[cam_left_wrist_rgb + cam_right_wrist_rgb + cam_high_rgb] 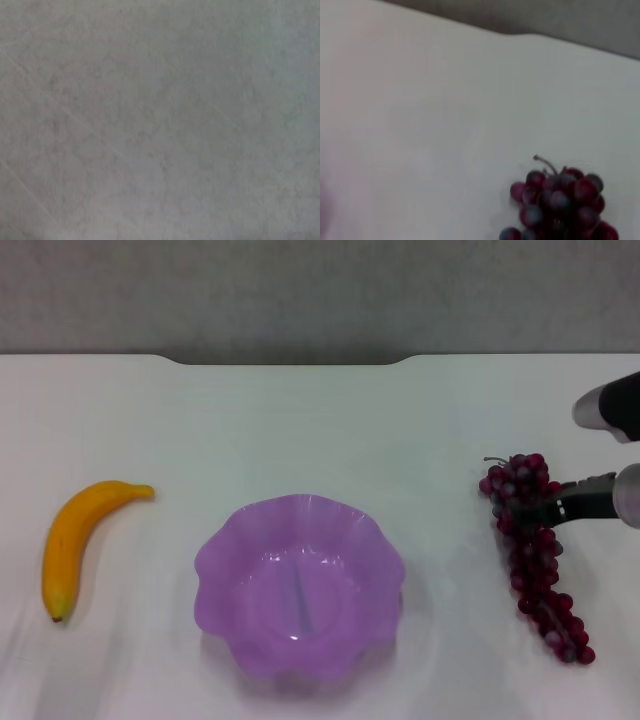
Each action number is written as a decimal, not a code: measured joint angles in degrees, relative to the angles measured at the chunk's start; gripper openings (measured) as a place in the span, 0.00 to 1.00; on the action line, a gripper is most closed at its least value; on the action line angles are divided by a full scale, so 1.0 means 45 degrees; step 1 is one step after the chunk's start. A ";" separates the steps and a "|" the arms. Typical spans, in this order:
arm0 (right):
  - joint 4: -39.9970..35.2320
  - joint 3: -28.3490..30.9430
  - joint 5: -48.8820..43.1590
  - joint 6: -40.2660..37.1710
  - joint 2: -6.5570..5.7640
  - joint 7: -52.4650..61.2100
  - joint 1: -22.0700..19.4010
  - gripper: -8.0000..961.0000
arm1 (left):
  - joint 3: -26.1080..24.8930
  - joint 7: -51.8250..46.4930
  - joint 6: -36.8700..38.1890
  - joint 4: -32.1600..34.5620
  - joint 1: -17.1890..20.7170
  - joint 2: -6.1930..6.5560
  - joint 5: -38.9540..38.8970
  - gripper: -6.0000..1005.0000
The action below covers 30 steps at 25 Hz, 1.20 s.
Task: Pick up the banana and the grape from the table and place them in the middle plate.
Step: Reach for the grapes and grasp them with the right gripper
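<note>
The grape (535, 555), a long dark red-purple bunch, lies on the white table (320, 430) at the right. My right gripper (530, 508) reaches in from the right edge and sits across the upper part of the bunch. The bunch's stem end also shows in the right wrist view (560, 200). The banana (72, 540) lies at the left, yellow-orange with its dark tip toward the near edge. The middle plate (215, 560), a purple dish with a scalloped rim, stands between them with nothing in it. My left gripper is out of view; its wrist view shows only a plain pale surface.
The table's far edge has a dark notch (290, 358) in the middle, in front of a grey wall. The right arm's grey link (632, 497) hangs above the table at the right edge.
</note>
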 joint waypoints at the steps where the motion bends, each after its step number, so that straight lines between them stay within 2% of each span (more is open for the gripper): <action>1: 0.0170 0.0004 0.0005 -0.0019 0.0001 -0.0074 0.0039 0.90 | 0.0002 0.0000 0.0000 0.0000 -0.0008 -0.0001 0.0001 0.91; 9: 0.1098 -0.0056 0.0008 0.0108 0.0015 -0.0697 0.0202 0.90 | 0.0004 0.0000 -0.0002 -0.0022 -0.0018 -0.0002 0.0001 0.91; 14: 0.1951 -0.0094 0.0020 0.0201 0.0047 -0.1135 0.0603 0.90 | 0.0004 0.0000 -0.0003 -0.0069 -0.0028 -0.0002 0.0013 0.91; 30: 0.2466 -0.0175 0.0048 0.0279 0.0099 -0.1407 0.0687 0.89 | 0.0004 0.0000 0.0019 -0.0157 -0.0052 -0.0003 0.0194 0.91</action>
